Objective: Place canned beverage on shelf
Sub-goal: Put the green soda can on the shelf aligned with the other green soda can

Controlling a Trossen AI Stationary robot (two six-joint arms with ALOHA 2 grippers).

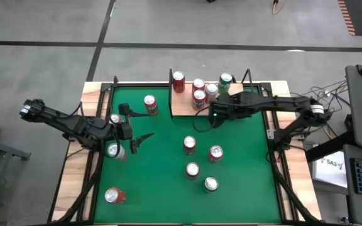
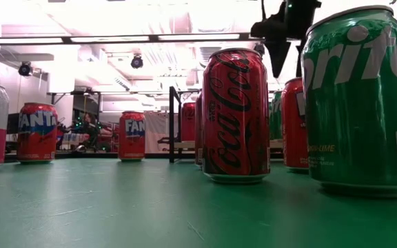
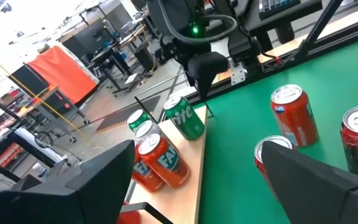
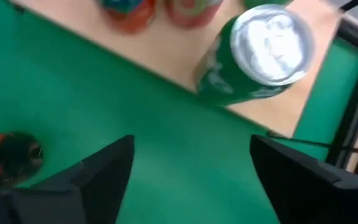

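Note:
The shelf (image 1: pixel 184 108) is a light tan board at the table's far side. Several cans stand on it, among them a green one (image 1: pixel 225 80) (image 4: pixel 260 53) and red ones (image 3: pixel 160 162). More cans stand on the green felt, such as a red one (image 1: pixel 189 144) and a silver-topped one (image 1: pixel 211 184). My right gripper (image 1: pixel 213 117) (image 4: pixel 191 168) hangs open over the felt just in front of the shelf's near edge, slanting down, with nothing between its fingers. My left gripper (image 1: pixel 140 139) (image 3: pixel 197 180) is open at the table's left and points toward the shelf, also with nothing between its fingers.
Black metal uprights (image 1: pixel 171 78) stand at the shelf's ends. Close to the low camera stand a Sprite can (image 2: pixel 360 103) and a Coca-Cola can (image 2: pixel 236 114). Cans also stand by my left arm (image 1: pixel 114 150) and at the near left (image 1: pixel 114 196). Open felt (image 1: pixel 162 182) lies between them.

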